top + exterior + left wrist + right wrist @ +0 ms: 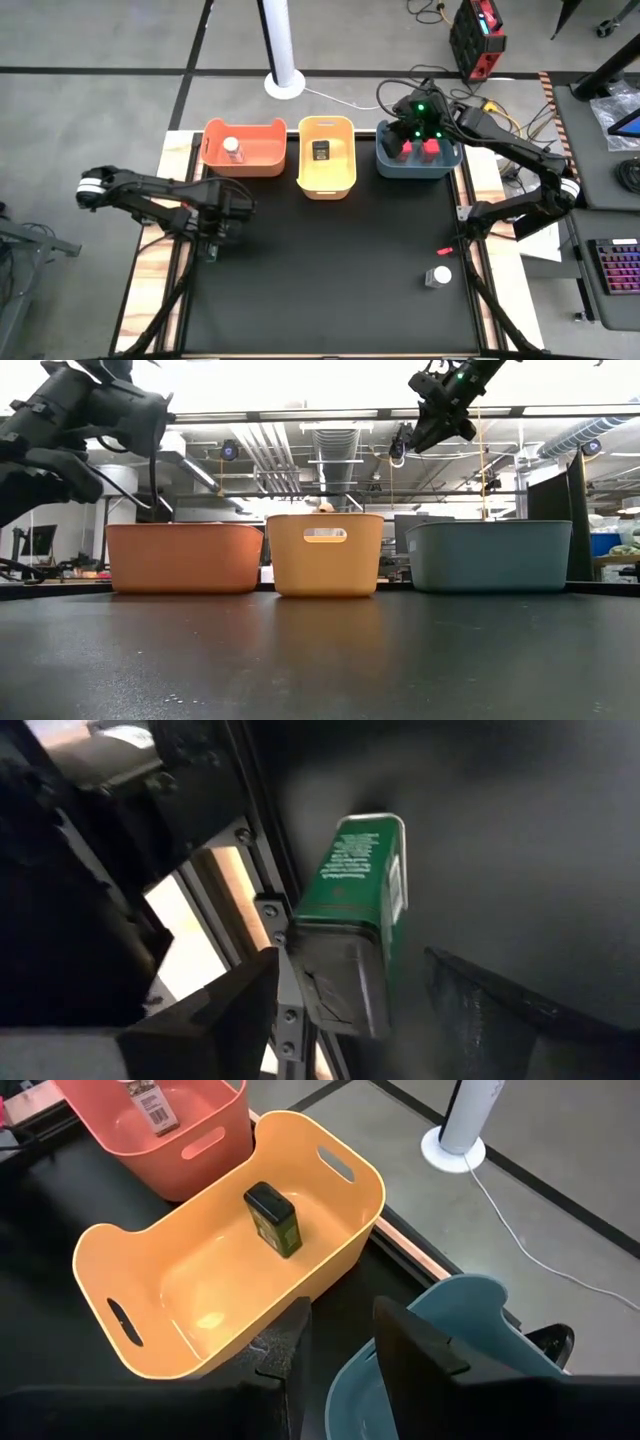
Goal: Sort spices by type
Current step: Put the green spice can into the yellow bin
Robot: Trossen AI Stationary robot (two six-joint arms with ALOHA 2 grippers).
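A black-capped spice tin with a green label (355, 890) lies on its side on the black mat, close to the metal rail at the table's left edge. My left gripper (350, 960) points down over it, open, one finger on either side of the tin's near end; I see no touch. In the high view my left gripper (213, 243) hides part of the tin. My right gripper (418, 128) hovers above the blue bin (385, 165), narrowly open with nothing between its fingers (342, 1320). A white-capped jar (438, 276) stands on the mat at the near right.
The orange bin (262, 165) holds a jar (232, 150). The yellow bin (345, 180) holds a black tin (321, 151). Two red boxes (431, 148) sit in the blue bin. A thin red stick (444, 250) lies near the table's right edge.
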